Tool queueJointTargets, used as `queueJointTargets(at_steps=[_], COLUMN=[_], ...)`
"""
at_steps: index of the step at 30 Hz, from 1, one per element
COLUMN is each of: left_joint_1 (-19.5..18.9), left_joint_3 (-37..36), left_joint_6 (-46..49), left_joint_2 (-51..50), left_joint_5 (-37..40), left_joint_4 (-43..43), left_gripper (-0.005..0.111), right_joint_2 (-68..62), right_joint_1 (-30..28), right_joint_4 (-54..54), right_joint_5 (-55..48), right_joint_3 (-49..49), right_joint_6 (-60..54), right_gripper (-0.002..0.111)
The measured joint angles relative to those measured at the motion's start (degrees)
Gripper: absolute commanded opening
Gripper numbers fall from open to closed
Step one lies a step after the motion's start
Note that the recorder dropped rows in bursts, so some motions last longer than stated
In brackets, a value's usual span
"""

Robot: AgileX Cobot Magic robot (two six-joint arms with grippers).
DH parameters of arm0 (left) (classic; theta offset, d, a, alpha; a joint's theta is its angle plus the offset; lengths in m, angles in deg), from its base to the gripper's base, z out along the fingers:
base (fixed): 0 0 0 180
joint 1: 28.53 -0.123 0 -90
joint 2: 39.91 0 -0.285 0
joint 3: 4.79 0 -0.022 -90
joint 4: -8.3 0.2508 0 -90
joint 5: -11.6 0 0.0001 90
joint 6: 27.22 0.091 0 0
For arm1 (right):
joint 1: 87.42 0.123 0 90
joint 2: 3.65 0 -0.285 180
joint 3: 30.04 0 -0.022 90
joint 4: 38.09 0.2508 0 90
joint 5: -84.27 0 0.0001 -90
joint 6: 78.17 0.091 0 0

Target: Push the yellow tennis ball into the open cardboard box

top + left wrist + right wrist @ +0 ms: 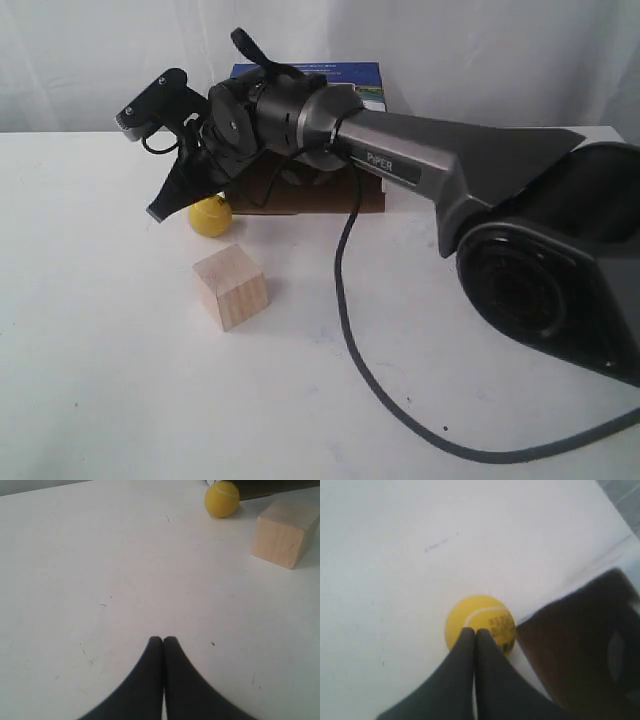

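Note:
The yellow tennis ball (210,217) lies on the white table just in front of the open cardboard box (320,196), whose blue printed panel shows behind the arm. My right gripper (160,210) reaches across from the right and is shut. Its tips are in the air close to the ball. In the right wrist view the shut gripper (474,631) overlaps the ball (480,622), and the box's brown edge (585,645) is close beside it. My left gripper (163,639) is shut and empty over bare table, far from the ball (221,499).
A pale wooden cube (231,287) stands a little in front of the ball, also visible as the cube (282,535) in the left wrist view. The right arm's black cable (350,300) trails over the table. A white curtain hangs behind.

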State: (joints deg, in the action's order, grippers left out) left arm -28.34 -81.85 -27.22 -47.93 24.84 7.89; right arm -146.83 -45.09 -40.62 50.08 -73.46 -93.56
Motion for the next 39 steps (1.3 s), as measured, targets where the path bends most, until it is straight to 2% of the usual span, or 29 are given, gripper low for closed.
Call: queueJointTargets(at_steps=[8, 16, 20, 26, 35, 39], left_joint_1=[0.0, 0.0, 0.0, 0.0, 0.0, 0.0], left_joint_3=[0.0, 0.0, 0.0, 0.0, 0.0, 0.0], left_joint_6=[0.0, 0.0, 0.0, 0.0, 0.0, 0.0], left_joint_2=[0.0, 0.0, 0.0, 0.0, 0.0, 0.0], left_joint_5=[0.0, 0.0, 0.0, 0.0, 0.0, 0.0], left_joint_4=[0.0, 0.0, 0.0, 0.0, 0.0, 0.0], left_gripper=[0.000, 0.000, 0.000, 0.000, 0.000, 0.000], right_joint_2=[-10.4, -9.6, -7.8, -7.3, -2.2, -2.6], right_joint_1=[-0.6, -1.7, -2.3, -2.5, -2.3, -1.8], right_joint_4=[2.5, 3.7, 2.5, -6.7, -6.8, -2.5], right_joint_5=[12.3, 6.0, -4.4, -15.8, -14.9, -10.4], right_joint_3=[-4.7, -5.5, -5.5, -5.5, -5.5, -5.5], right_joint_6=[1.5, 3.3, 3.3, 6.0, 8.4, 7.1], right_gripper=[0.000, 0.000, 0.000, 0.000, 0.000, 0.000])
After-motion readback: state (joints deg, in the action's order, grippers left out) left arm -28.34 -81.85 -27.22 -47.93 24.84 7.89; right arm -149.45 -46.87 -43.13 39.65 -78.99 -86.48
